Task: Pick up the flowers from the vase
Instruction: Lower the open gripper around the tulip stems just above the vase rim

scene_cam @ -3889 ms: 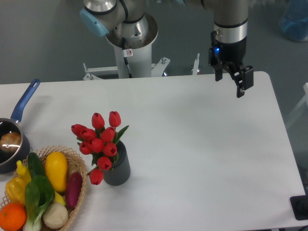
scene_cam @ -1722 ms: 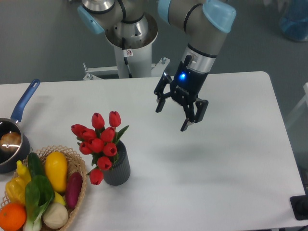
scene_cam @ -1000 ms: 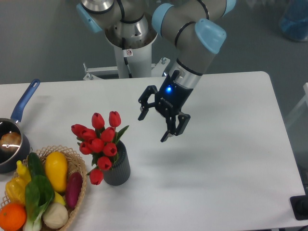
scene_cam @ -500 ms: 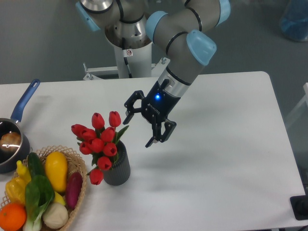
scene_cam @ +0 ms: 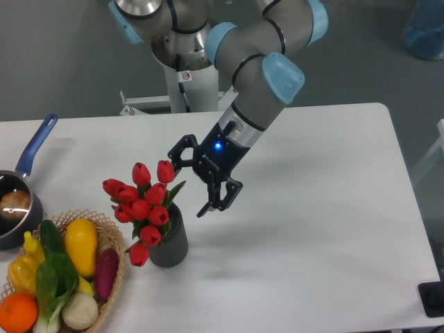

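The flowers (scene_cam: 141, 201), a bunch of red closed tulip buds with green leaves, stand in the dark grey ribbed vase (scene_cam: 169, 243) on the white table at the lower left. My gripper (scene_cam: 189, 183) is tilted toward them from the right, open, with nothing between its fingers. One black finger (scene_cam: 175, 150) ends just right of the topmost bud; the other finger (scene_cam: 211, 200) hangs to the right of the vase's rim. Neither finger touches the bunch.
A wicker basket (scene_cam: 114, 244) holding colourful vegetables sits at the lower left corner, close to the vase. A dark pan with a blue handle (scene_cam: 35, 147) lies at the left edge. The arm's base (scene_cam: 186, 66) stands behind the table's far edge.
The gripper has travelled from the far right of the table down and left, tilting over, and now sits right beside the tulips. It has stayed open. The flowers and vase have not moved.
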Controlling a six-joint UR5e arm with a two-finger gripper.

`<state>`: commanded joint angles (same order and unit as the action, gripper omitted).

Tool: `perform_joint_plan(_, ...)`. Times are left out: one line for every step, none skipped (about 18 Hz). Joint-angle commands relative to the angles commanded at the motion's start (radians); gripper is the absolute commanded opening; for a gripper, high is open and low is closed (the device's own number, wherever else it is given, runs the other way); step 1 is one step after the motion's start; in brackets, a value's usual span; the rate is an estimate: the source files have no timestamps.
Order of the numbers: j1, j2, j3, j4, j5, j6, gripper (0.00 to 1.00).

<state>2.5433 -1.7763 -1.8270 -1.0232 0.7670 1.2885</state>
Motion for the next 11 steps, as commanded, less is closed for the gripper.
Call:
perform_joint_plan(-0.011,-0.002,0.000,0.000,0.000,0.000,1.00)
perform_joint_plan(-0.018,-0.006,0.002,0.000,0.000,0.000,1.00)
perform_joint_plan(-0.020,-0.008,0.002,0.003,0.000,0.002,1.00)
perform_joint_plan(-0.020,-0.014,0.002,0.005,-0.002,0.003,1.00)
perform_joint_plan(-0.021,-0.018,0.003,0.005,-0.008,0.006,1.00)
perform_joint_plan(-0.021,-0.021,0.008,0.005,-0.021,0.011,1.00)
perform_joint_plan(-0.021,-0.029,0.015,0.006,-0.034,0.011,1.00)
perform_joint_plan(-0.025,-0.032,0.018,0.006,-0.037,0.011,1.00)
perform_joint_plan(-0.026,-0.034,0.020,0.006,-0.037,0.011,1.00)
perform_joint_plan(-0.026,-0.034,0.020,0.006,-0.037,0.012,1.00)
perform_joint_plan(-0.028,-0.035,0.020,0.006,-0.037,0.012,1.00)
